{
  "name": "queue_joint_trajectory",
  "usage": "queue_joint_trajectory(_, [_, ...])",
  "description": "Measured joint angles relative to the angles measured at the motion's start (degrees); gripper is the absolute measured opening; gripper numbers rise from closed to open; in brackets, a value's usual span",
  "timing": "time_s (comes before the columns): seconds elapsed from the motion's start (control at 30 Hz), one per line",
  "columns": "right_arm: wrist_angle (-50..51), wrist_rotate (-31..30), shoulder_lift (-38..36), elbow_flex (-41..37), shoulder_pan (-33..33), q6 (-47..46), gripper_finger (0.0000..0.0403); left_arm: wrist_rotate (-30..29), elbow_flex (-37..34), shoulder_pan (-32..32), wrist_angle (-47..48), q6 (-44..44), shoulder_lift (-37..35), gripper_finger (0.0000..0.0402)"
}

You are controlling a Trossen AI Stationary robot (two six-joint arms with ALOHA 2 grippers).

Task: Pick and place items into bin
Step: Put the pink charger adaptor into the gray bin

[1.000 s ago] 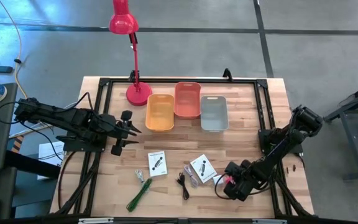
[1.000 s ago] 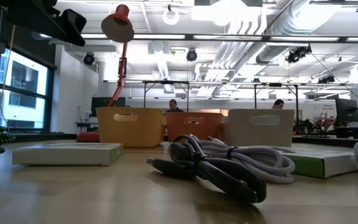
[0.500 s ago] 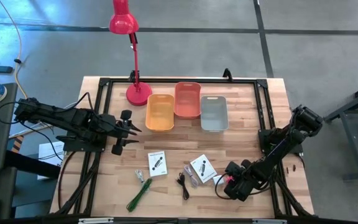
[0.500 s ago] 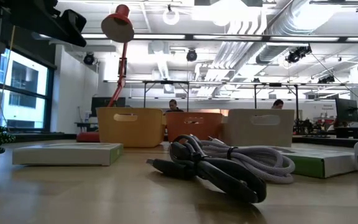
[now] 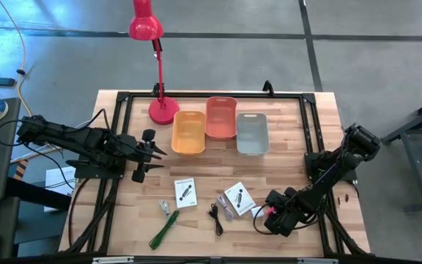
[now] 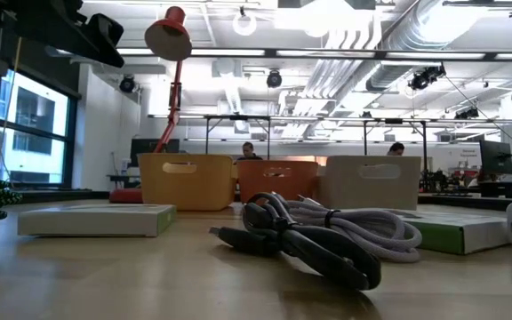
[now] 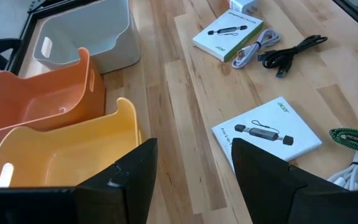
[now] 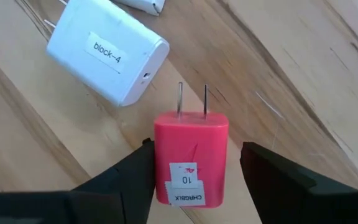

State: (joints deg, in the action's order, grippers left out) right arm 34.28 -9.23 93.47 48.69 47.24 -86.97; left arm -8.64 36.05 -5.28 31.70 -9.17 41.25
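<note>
On the wooden table (image 5: 284, 158), the right gripper (image 8: 191, 171) is straddling the pink charger (image 8: 191, 155), fingers apart. Closing off-centre could be nudging it against the white charger (image 8: 107, 50). The left gripper (image 7: 191, 168), fingers apart, is waiting near the yellow bin (image 7: 67, 149).

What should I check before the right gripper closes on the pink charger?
1. Pink charger sits between the right gripper fingers: ok.
2. Fingers apart, not yet clamped: ok.
3. White charger block lies apart from the pink one: ok.
4. Three bins, yellow, orange and grey, stand open: ok.
5. Left gripper open, waiting near the yellow bin, away from the pick: ok.
6. Target bin: cannot tell.
</note>
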Motion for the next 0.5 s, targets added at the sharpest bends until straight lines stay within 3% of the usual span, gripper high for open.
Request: queue_joint_trajectory(0.5, [0.0,0.7,0.0,0.0,0.0,0.0,0.0219,0.0,0.0,0.0,0.0,0.0,0.0,0.0193])
